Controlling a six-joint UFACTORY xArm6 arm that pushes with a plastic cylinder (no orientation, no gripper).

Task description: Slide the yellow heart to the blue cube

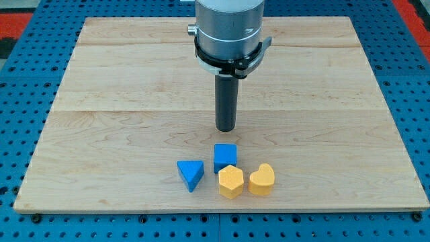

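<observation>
The yellow heart lies near the board's bottom edge, right of centre. The blue cube sits up and to the left of it, a short gap apart. A yellow hexagon lies between them, touching the cube's lower edge and close beside the heart's left side. My tip is just above the blue cube toward the view's top, apart from all blocks and up-left of the heart.
A blue triangle lies left of the blue cube and yellow hexagon. The wooden board rests on a blue perforated table; its bottom edge is close below the blocks.
</observation>
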